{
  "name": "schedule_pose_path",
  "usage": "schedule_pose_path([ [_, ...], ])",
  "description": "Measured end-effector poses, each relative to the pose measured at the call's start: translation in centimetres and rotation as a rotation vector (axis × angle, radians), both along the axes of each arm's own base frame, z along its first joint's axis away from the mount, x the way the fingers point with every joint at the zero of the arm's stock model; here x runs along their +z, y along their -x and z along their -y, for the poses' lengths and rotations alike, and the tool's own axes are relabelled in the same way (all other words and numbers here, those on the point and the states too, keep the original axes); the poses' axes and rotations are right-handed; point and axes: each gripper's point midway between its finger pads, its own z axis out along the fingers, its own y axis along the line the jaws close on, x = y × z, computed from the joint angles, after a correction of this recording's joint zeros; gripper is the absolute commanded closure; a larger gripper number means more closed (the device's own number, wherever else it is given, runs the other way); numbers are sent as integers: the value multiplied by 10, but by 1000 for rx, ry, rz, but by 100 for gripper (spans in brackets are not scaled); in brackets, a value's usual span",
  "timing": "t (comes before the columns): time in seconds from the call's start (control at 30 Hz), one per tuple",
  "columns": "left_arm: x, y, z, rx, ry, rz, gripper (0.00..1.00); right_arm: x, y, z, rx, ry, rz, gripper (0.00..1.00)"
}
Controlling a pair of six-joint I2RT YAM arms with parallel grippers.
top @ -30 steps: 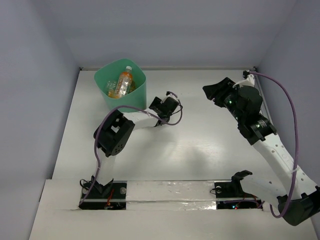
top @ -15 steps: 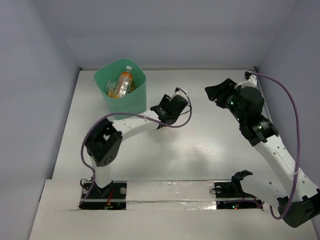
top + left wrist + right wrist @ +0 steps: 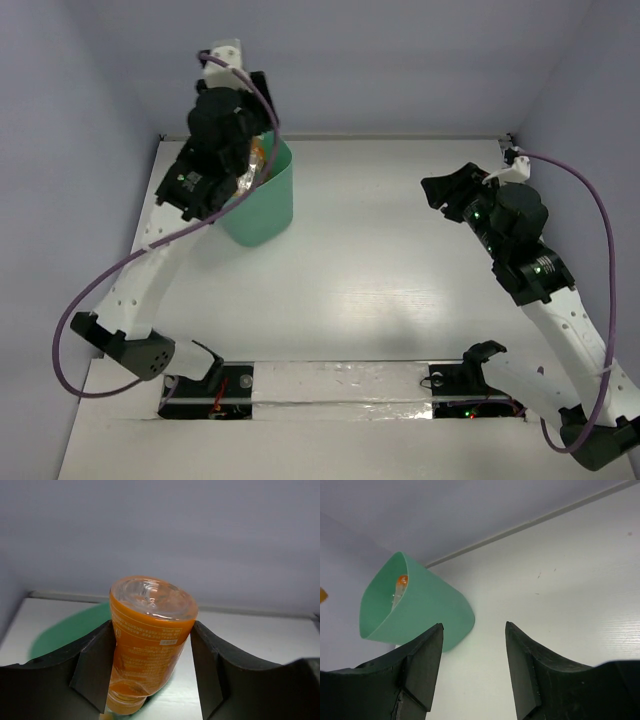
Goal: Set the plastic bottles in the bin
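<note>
The mint-green bin (image 3: 265,205) stands at the back left of the table. My left gripper (image 3: 151,626) is raised over the bin and is shut on an orange labelled plastic bottle (image 3: 150,640), held base up and cap down above the green opening (image 3: 62,632). In the top view the left wrist (image 3: 220,125) hides most of the bin's mouth, and only a sliver of orange bottle (image 3: 258,152) shows. My right gripper (image 3: 447,190) is open and empty at the right. Its view shows the bin (image 3: 417,610) with an orange bottle (image 3: 400,584) inside.
Grey walls close the table at the back and both sides. The left arm's purple cable (image 3: 90,300) loops down the left side, and the right arm's cable (image 3: 600,230) arcs at the right. A taped strip (image 3: 330,385) runs along the near edge.
My left arm has swung from low over the table right of the bin to high above the bin, now holding an orange bottle. My right gripper has drifted slightly right and toward me.
</note>
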Motion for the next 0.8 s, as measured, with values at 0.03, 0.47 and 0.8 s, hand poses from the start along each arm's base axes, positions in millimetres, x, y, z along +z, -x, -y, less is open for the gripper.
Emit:
schedule_pose_path([
  [0.03, 4, -5, -22, 45, 7, 9, 61, -1, 0, 0, 1, 1, -2, 42],
  [0.47, -100, -48, -98, 191, -100, -237, 16, -12, 7, 4, 7, 48, -40, 40],
  [0.8, -82, -26, -97, 155, -25, -219, 1, -18, 18, 8, 8, 71, -73, 32],
])
